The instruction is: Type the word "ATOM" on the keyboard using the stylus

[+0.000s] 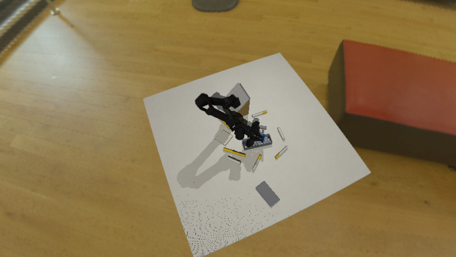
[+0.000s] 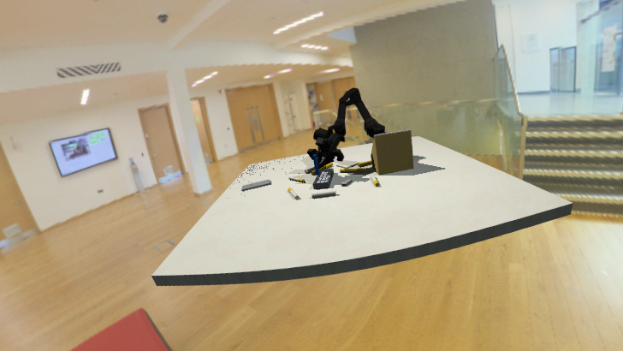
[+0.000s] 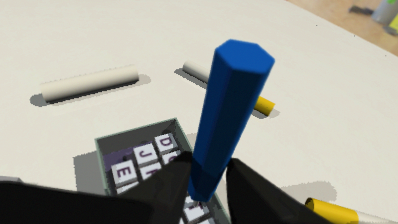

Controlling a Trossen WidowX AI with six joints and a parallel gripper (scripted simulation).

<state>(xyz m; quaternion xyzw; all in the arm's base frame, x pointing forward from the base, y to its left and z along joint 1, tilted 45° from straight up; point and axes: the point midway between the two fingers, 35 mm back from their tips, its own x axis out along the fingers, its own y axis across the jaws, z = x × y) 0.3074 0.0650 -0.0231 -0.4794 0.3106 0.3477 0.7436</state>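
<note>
My gripper [image 3: 209, 167] is shut on the blue stylus [image 1: 263, 138] [image 2: 316, 164] [image 3: 230, 100]. The stylus is a six-sided rod, tilted in the wrist view, with its thick end up. The keyboard [image 1: 259, 146] [image 2: 323, 179] [image 3: 137, 131] is a dark tray with pale lettered keys, lying under the gripper. In the wrist view the D key [image 3: 164, 142], J key [image 3: 145, 153] and E key [image 3: 123, 171] show. The stylus's lower end is over the keyboard's right side in that view. Whether it touches a key cannot be told. The fingers hide many keys.
A whitish cylinder [image 1: 280, 133] [image 2: 323, 194] [image 3: 90, 85] lies beyond the keyboard in the wrist view. Several white-and-yellow sticks lie around, one stick [image 1: 281, 152] [image 2: 293, 193] near the cylinder. A yellow bar [image 1: 233, 152], a grey block [image 1: 267, 194] [image 2: 256, 185] and a brown-sided box [image 2: 394, 151] also show.
</note>
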